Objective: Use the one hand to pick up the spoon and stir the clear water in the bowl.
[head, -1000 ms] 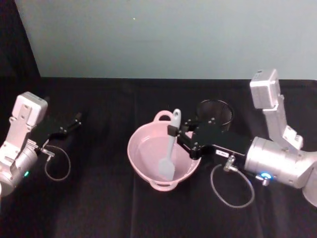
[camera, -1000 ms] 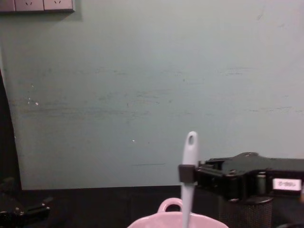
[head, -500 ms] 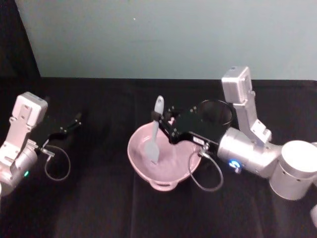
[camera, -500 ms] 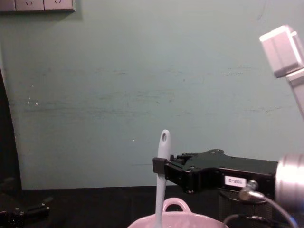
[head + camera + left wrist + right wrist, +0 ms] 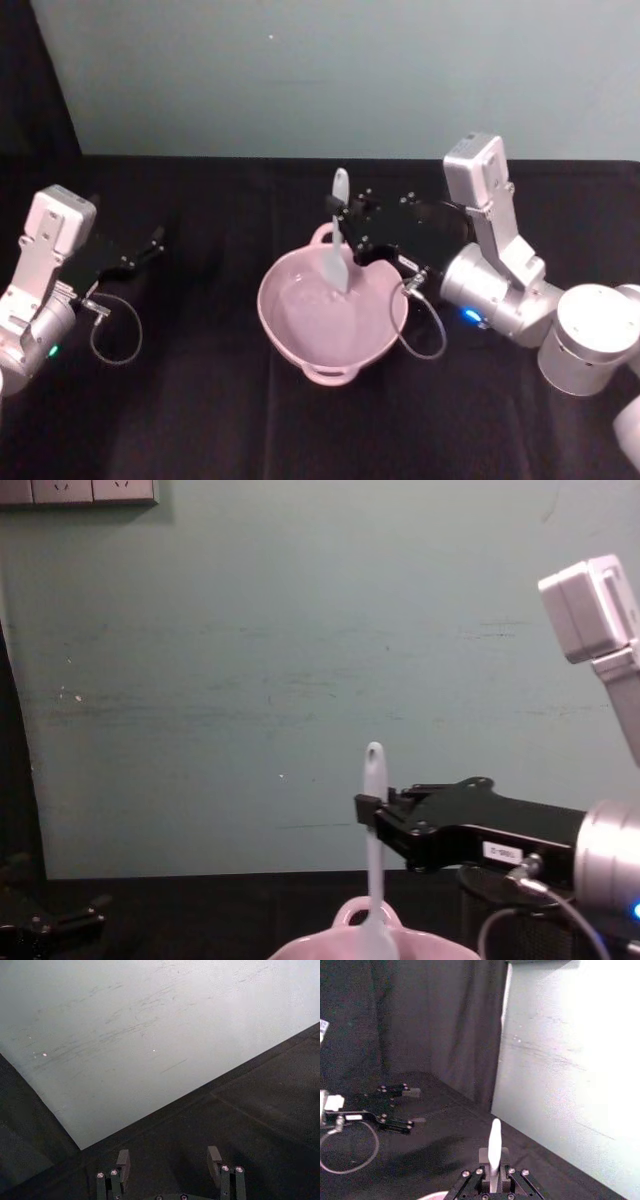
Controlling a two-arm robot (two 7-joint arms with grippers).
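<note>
Head view: one spoon (image 5: 335, 264), one bowl (image 5: 277, 336)

The right gripper (image 5: 338, 212), clamped on the spoon (image 5: 335, 256), has swung from the left side of the bowl (image 5: 264, 305) to its far edge by the loop handle, dragging the blade through the water.

— Where's the spoon (image 5: 335, 255)?
— Upright over the far side of the bowl (image 5: 272, 305), blade down inside it, handle end rising above the rim.
— What holds it?
— The right gripper (image 5: 336, 213), reaching in from the bowl's right and clamped on the handle.
— And the left gripper (image 5: 150, 243)?
— Well off to the bowl's left, above the black table (image 5: 200, 420).
</note>
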